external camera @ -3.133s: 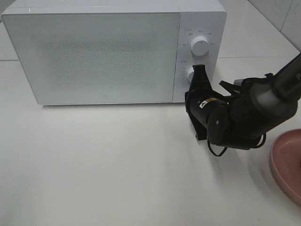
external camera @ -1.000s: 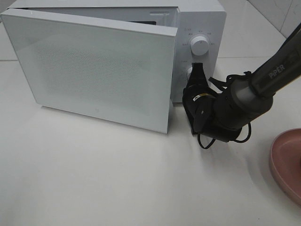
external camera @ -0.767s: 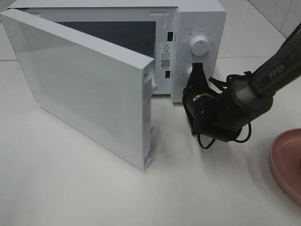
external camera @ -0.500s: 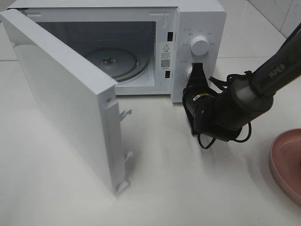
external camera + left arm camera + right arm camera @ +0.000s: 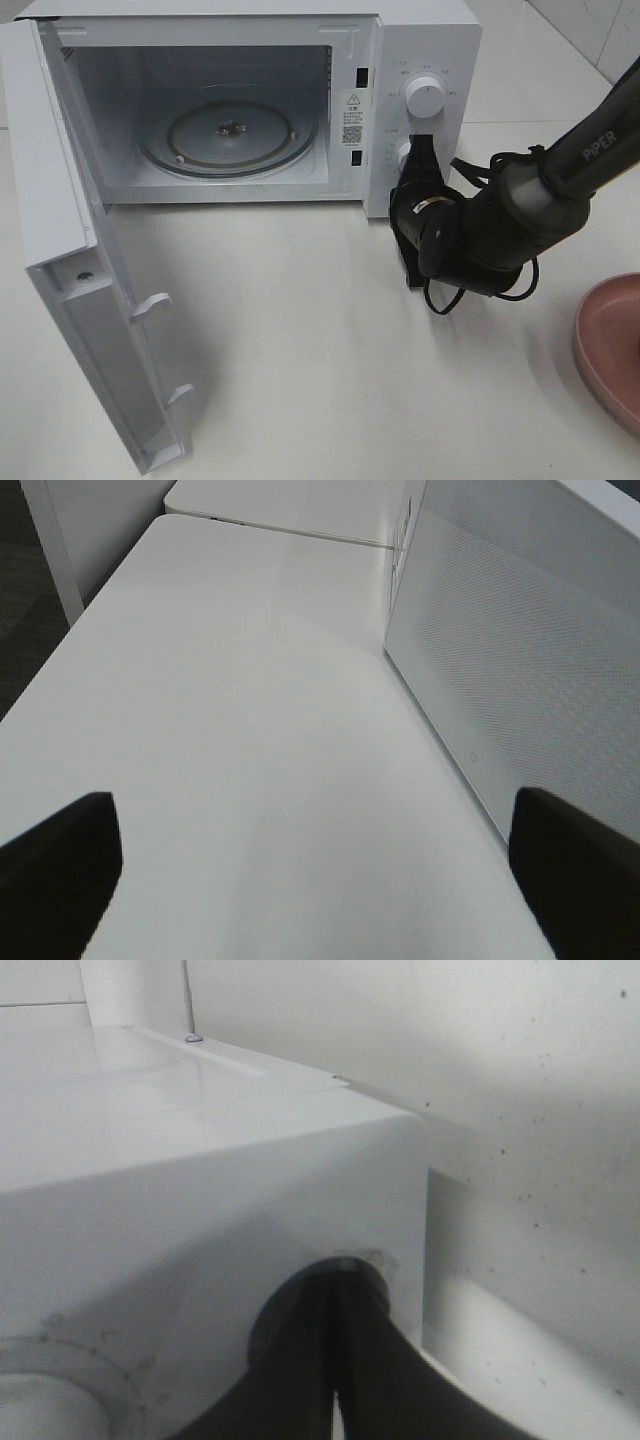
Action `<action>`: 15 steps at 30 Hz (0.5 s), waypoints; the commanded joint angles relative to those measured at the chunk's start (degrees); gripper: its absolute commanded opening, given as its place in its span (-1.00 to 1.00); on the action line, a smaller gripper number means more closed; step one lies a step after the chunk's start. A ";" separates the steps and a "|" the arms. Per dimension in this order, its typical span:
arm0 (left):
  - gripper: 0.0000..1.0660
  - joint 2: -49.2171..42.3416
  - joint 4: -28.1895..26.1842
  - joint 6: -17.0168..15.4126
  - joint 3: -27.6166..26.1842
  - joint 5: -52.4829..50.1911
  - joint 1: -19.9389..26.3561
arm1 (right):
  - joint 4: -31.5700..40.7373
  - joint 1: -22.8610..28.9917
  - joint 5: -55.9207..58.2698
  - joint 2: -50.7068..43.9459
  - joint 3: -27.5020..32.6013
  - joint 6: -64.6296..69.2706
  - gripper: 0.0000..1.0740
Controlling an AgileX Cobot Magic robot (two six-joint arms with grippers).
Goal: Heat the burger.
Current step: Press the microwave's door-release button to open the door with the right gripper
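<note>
From the high camera, the white box-shaped microwave oven point(image 5: 425, 40) stands with its white door point(image 5: 60, 230) wide open toward the left, and the round glass turntable point(image 5: 230, 135) inside carries nothing. The burger is not in any view; only a part of a round pink plate point(image 5: 610, 350) shows at the right edge, and that part is bare, so I cannot tell where the burger lies. I think the risk is here: the open door reaches far over the white table point(image 5: 330, 380), so an arm bringing the burger could hit it. The black right arm point(image 5: 500, 225) could also brush the plate when it pulls back. This arm comes from the right, bent low, and the right gripper point(image 5: 420, 150) has its jaws closed, holding nothing, with the tips on the lower round control point(image 5: 403, 155). In the left wrist view, the left gripper point(image 5: 310, 810) is high over the table with its two dark fingers point(image 5: 55, 860) far apart and nothing between them. The outer face of the door is just beside it, so a careless move may knock the door. In the right wrist view, the closed fingertips point(image 5: 337, 1290) touch the round control on the oven front.
</note>
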 commanded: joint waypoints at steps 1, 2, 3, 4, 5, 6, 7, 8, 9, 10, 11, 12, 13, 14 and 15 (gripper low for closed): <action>0.83 -1.03 -0.11 -0.34 0.11 -0.34 -0.46 | -2.92 -1.49 -6.93 -2.58 -0.97 0.23 -1.00; 0.83 -1.03 -0.11 -0.34 0.11 -0.34 -0.46 | -3.21 -1.32 -5.56 -3.15 -0.06 0.23 -1.00; 0.83 -1.03 -0.11 -0.34 0.11 -0.34 -0.46 | -3.21 -1.32 -5.56 -3.15 -0.06 0.23 -1.00; 0.83 -1.03 -0.11 -0.34 0.11 -0.34 -0.46 | -3.44 -1.32 -4.47 -3.44 0.46 0.34 -1.00; 0.83 -1.03 -0.11 -0.34 0.11 -0.34 -0.46 | -3.55 -1.26 -2.06 -4.01 1.43 0.34 -1.00; 0.83 -1.03 -0.11 -0.34 0.11 -0.34 -0.46 | -3.55 -1.26 -2.06 -4.01 1.43 0.34 -1.00; 0.83 -1.03 -0.11 -0.34 0.11 -0.34 -0.46 | -3.44 -0.80 -1.20 -4.64 2.52 0.34 -1.00; 0.83 -1.03 -0.11 -0.34 0.11 -0.34 -0.46 | -3.44 -0.69 -1.26 -5.04 3.15 0.34 -1.00; 0.83 -1.03 -0.11 -0.34 0.11 -0.34 -0.46 | -3.44 -0.69 -1.26 -5.04 3.15 0.34 -1.00; 0.83 -1.03 -0.11 -0.34 0.11 -0.34 -0.46 | -4.24 -0.69 -0.69 -5.84 4.30 0.34 -1.00; 0.83 -1.03 -0.11 -0.34 0.11 -0.34 -0.46 | -4.24 -0.69 -0.69 -5.84 4.30 0.34 -1.00; 0.83 -1.03 -0.11 -0.34 0.11 -0.34 -0.46 | -5.04 -0.69 0.17 -6.36 4.87 0.34 -1.00; 0.83 -1.03 -0.11 -0.34 0.11 -0.34 -0.46 | -5.96 -0.69 2.12 -7.33 6.02 0.34 -1.00; 0.83 -1.03 -0.11 -0.34 0.11 -0.34 -0.46 | -5.96 -0.69 2.12 -7.33 6.02 0.34 -1.00; 0.83 -1.03 -0.11 -0.34 0.11 -0.34 -0.46 | -6.47 -0.69 3.27 -8.42 6.93 0.17 -1.00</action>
